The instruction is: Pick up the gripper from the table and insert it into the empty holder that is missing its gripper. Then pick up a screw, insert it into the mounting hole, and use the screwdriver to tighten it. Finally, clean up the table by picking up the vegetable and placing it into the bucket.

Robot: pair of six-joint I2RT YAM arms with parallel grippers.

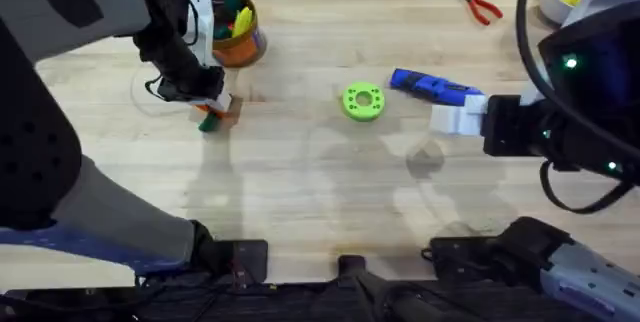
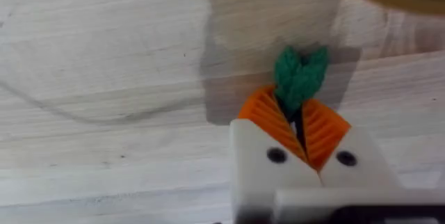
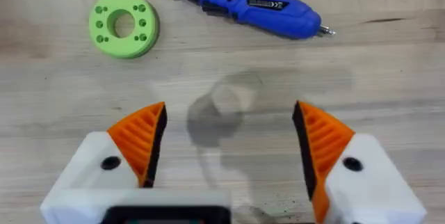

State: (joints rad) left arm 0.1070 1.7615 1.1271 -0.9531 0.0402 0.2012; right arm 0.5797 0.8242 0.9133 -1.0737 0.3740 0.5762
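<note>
L fingers clamped on vegetable, long axis along fingers, leaf tip outward; R fingers spread.

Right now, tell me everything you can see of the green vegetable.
The vegetable is a small dark green piece with a knitted, leafy look. It is pinched between the left gripper's orange ribbed pads, with its tip sticking out beyond them, just above the wooden table and near the bucket.
</note>
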